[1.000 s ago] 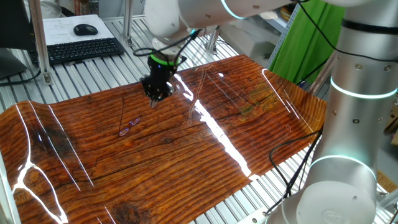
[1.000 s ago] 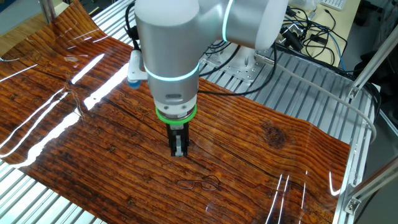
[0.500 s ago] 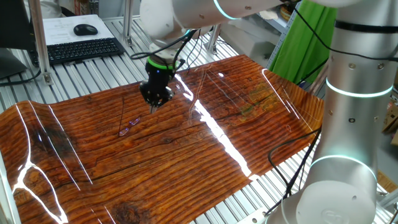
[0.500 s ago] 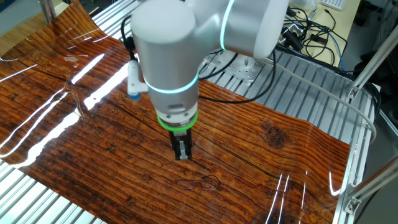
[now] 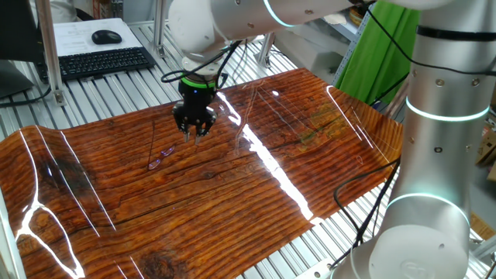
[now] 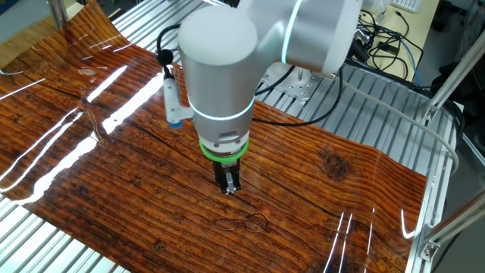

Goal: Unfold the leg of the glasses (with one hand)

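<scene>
The glasses lie flat on the wood-grain mat, thin pinkish-purple wire with small lenses. In the other fixed view the glasses show as faint wire loops near the mat's front edge. The leg is too fine to tell apart from the frame. My black gripper points straight down, just above the mat, up and to the right of the glasses and apart from them. In the other fixed view my gripper hovers a little behind the glasses. Its fingers are slightly open and hold nothing.
White glare streaks cross the mat. A keyboard and a mouse sit on the slatted table behind. The robot's base column stands at the right, with black cables trailing over the mat's edge.
My gripper has moved a short way toward the glasses and a little lower, and the wrist has turned. The glasses have not moved.
</scene>
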{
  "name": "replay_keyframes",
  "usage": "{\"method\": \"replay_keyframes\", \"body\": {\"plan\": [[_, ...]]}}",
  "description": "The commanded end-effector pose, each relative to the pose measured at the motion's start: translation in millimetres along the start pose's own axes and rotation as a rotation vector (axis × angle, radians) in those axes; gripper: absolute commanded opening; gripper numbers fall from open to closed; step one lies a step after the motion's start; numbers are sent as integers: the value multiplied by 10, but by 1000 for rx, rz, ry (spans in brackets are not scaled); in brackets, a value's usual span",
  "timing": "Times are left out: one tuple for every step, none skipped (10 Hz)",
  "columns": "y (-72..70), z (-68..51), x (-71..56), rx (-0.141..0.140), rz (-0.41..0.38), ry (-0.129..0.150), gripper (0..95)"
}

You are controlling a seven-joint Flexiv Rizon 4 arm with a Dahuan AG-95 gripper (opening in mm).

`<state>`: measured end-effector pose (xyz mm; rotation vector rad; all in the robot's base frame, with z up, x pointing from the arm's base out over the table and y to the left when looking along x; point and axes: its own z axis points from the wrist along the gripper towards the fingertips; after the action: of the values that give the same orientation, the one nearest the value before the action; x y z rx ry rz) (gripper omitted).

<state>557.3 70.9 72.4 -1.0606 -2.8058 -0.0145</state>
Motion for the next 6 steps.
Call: {"method": "replay_keyframes", "body": {"plan": [[-6, -3, 8, -25, -122, 58, 190], [-6, -3, 8, -44, -129, 74, 190], [-6, -3, 8, -77, -99, 94, 190], [-6, -3, 8, -74, -69, 99, 190], [-6, -3, 8, -78, -43, 96, 190], [-6, -3, 8, -82, -21, 92, 190]]}}
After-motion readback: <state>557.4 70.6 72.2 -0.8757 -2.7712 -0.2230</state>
